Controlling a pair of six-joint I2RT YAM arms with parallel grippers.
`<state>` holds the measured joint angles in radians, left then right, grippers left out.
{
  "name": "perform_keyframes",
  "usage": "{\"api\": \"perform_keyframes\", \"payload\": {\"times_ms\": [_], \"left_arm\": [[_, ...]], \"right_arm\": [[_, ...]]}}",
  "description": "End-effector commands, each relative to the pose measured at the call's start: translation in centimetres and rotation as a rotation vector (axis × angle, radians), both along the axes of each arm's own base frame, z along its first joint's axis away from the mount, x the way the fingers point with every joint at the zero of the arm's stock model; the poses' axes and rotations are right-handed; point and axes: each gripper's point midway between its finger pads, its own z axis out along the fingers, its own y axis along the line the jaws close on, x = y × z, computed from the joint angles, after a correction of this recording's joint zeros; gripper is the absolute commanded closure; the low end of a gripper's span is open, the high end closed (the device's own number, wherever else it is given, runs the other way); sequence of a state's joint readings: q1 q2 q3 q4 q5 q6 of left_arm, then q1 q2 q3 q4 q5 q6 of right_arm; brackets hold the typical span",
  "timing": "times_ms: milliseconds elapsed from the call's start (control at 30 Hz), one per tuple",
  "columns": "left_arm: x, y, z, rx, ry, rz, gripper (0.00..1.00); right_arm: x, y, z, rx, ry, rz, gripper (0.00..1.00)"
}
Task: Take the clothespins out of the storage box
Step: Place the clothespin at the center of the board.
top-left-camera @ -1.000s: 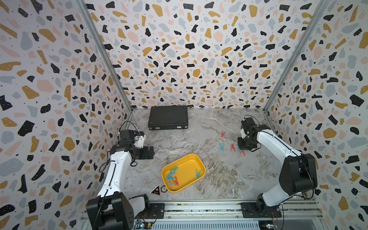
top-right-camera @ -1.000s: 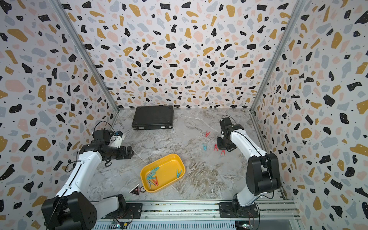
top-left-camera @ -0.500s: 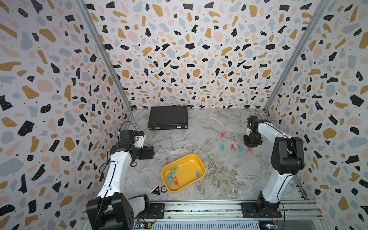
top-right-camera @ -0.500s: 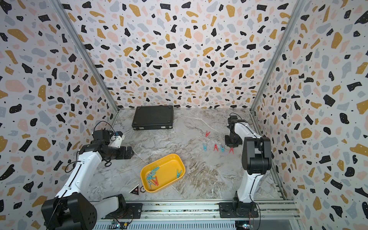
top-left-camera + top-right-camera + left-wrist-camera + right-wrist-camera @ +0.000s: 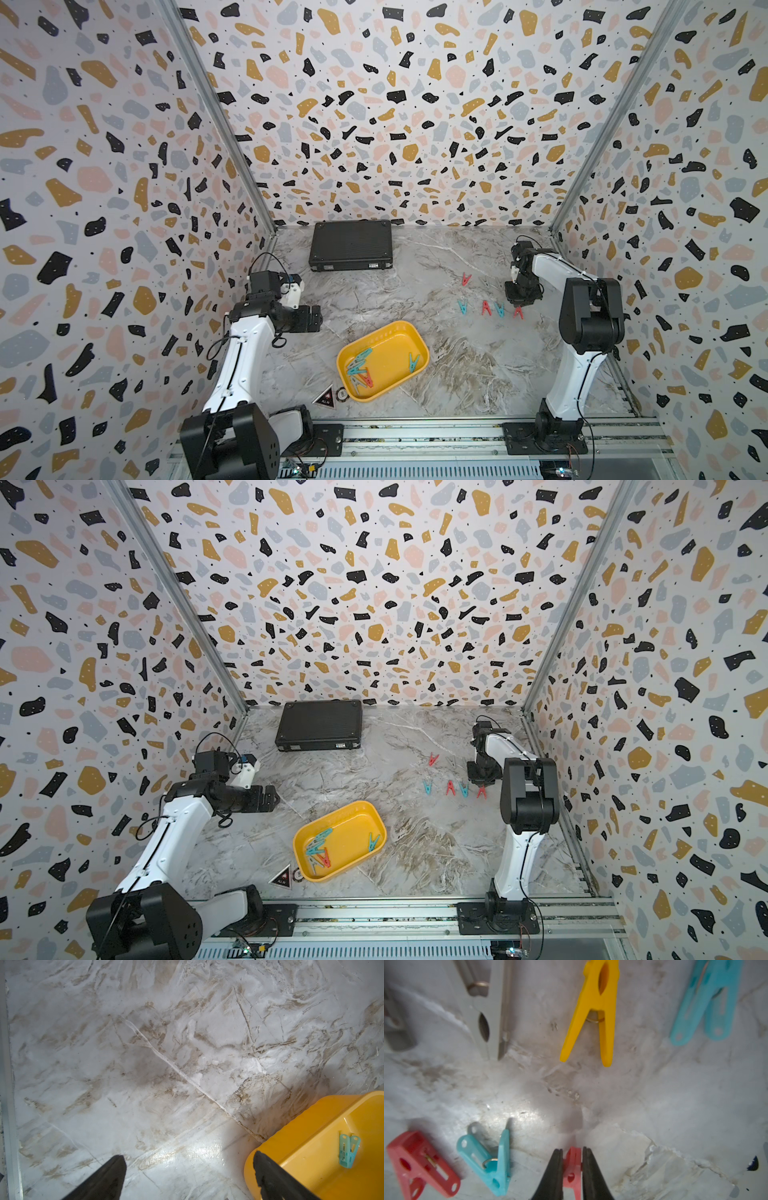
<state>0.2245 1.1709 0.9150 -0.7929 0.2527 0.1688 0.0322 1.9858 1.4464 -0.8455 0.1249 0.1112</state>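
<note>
While the right claw stands nearly closed, pinching a red plastic clothespin on the marbled surface, rising before it lets go could drag that peg into the teal plastic clothespin alongside. The left claw gapes empty beside the shallow yellow plastic storage box, where several clothespins lie.

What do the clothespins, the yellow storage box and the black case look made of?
Red clothespin: moulded plastic, satin finish, one solid colour, cut-out holes. The teal clothespin looks the same; its wire spring looks like metal.
Storage box: plastic, semi-gloss, with a rounded moulded rim and soft highlights.
Black case: finely textured matte shell, probably plastic, but I can't confirm that.
</note>
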Motion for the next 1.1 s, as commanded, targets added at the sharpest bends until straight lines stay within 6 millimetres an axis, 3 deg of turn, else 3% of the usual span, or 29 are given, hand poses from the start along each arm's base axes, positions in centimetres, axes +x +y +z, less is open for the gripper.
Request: {"api": "perform_keyframes", "payload": {"times_ms": [0,133,300,400,533,667,800,933,1067], "left_arm": [[0.1,0.0,1.0,0.001,-0.031,-0.005,0.0],[0.1,0.0,1.0,0.001,-0.032,-0.005,0.0],[0.1,0.0,0.9,0.001,-0.029,-0.005,0.0],[0.1,0.0,0.8,0.0,-0.026,-0.005,0.0],[0.2,0.0,0.9,-0.004,-0.028,-0.007,0.0],[0.2,-0.1,0.9,-0.005,-0.027,-0.009,0.0],[0.2,0.1,0.7,-0.001,-0.019,-0.003,0.0],[0.2,0.1,0.5,-0.001,-0.012,-0.002,0.0],[0.2,0.1,0.5,0.0,-0.014,-0.002,0.0]], "right_arm": [[0.8,0.3,1.3,0.01,-0.033,0.004,0.73],[0.8,0.3,2.2,0.01,-0.053,0.001,0.6],[0.8,0.6,4.2,0.032,-0.087,-0.012,0.57],[0.7,1.3,6.8,0.061,-0.142,-0.013,0.57],[-0.2,3.9,11.2,0.186,-0.242,0.003,0.57],[-2.3,9.0,15.1,0.363,-0.32,0.083,0.56],[-5.9,15.8,17.2,0.467,-0.344,0.254,0.53],[-10.9,23.9,17.2,0.539,-0.308,0.491,0.52],[-15.7,31.0,15.7,0.568,-0.248,0.687,0.52]]}}
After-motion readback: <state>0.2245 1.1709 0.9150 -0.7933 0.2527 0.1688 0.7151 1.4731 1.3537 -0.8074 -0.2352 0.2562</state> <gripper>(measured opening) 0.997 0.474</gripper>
